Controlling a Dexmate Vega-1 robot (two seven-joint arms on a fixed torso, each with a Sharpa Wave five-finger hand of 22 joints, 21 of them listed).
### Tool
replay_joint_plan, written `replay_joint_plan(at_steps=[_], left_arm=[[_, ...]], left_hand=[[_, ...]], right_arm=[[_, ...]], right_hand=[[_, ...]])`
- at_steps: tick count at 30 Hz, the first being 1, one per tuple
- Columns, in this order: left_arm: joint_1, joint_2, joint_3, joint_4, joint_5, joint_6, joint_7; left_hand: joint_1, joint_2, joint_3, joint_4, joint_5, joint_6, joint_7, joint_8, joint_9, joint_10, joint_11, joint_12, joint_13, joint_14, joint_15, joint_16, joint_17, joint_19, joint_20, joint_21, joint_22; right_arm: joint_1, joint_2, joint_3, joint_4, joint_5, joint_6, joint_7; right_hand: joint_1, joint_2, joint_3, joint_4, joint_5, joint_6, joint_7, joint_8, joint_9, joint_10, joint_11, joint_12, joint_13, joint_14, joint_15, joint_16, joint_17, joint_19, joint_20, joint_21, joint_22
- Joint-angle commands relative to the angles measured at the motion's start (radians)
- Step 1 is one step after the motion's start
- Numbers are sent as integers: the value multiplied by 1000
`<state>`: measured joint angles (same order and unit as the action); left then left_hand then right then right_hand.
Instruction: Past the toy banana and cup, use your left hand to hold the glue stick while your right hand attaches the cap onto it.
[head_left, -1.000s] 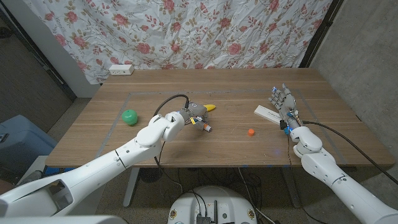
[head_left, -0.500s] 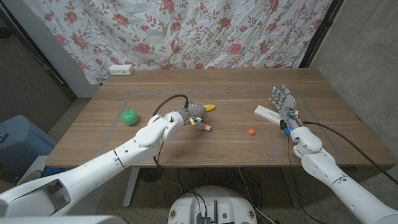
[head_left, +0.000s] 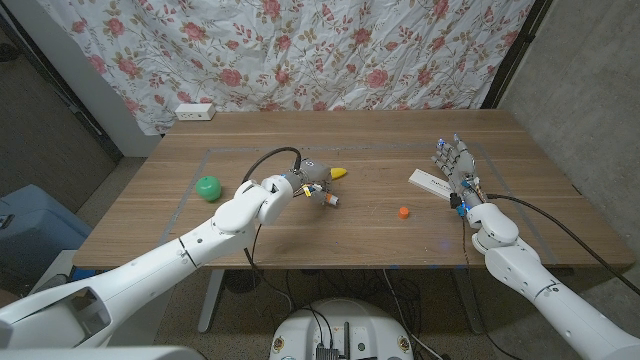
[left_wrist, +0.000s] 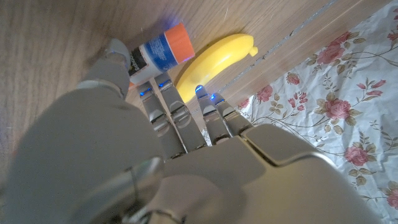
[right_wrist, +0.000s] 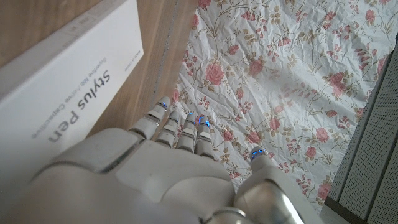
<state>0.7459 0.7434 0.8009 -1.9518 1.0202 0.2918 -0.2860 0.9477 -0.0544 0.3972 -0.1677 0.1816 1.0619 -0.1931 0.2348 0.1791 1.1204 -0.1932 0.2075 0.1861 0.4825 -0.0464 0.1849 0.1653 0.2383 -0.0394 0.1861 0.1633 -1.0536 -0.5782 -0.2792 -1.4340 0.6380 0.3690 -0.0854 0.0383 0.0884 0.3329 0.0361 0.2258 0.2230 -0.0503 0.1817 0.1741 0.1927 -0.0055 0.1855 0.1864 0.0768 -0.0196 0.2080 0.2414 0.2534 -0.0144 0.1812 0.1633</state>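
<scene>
One white box (right_wrist: 62, 93) lettered "Stylus Pen" on the table's right half beside the open, empty right hand (head_left: 455, 172); left hand (head_left: 305, 183) fingers touching one glue stick (left_wrist: 158, 51), grip unclear.

overhead head view, 2 close wrist views
</scene>
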Motion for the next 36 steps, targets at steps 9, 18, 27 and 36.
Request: replay_joint_plan(at_steps=[9,18,27,36], left_arm=[[-3,5,-46,-22,-34,-1,14],[0,-4,-65,-25,-74,18,28],[-14,-9,-77,-8,-129,8,54],[-38,-16,-77,24,-179,-3,80]], left_hand=[[5,31,-3,7,5,78,37,0,4,55,-29,10,-1,18,-145,3,2,0,-33,-4,2],[5,35,-5,7,5,89,43,-1,5,67,-30,9,0,20,-145,2,2,-3,-32,-4,2],[4,37,-7,6,4,91,42,-3,5,72,-30,9,0,22,-145,2,2,-5,-32,-5,2],[5,40,-9,5,4,94,47,-7,5,81,-30,7,0,22,-146,0,1,-28,-28,-11,2]], right_arm=[[-22,-41,-3,-57,-36,-29,-20],[-52,-72,4,-102,-88,-24,-53],[-86,-116,12,-151,-153,-34,-85],[-99,-152,11,-166,-219,-42,-100]], right_hand=[[5,37,6,-1,5,10,-2,7,3,4,1,7,2,2,2,0,-1,-1,1,4,3],[4,26,4,-2,4,8,-9,6,2,8,-2,9,2,6,-5,2,-3,-4,-3,3,3],[15,21,11,-12,5,7,-27,5,2,10,-6,9,2,12,-11,1,-10,-5,-7,3,2],[26,17,18,-22,6,0,-52,3,1,20,-10,12,2,18,-17,1,-17,1,-13,6,2]])
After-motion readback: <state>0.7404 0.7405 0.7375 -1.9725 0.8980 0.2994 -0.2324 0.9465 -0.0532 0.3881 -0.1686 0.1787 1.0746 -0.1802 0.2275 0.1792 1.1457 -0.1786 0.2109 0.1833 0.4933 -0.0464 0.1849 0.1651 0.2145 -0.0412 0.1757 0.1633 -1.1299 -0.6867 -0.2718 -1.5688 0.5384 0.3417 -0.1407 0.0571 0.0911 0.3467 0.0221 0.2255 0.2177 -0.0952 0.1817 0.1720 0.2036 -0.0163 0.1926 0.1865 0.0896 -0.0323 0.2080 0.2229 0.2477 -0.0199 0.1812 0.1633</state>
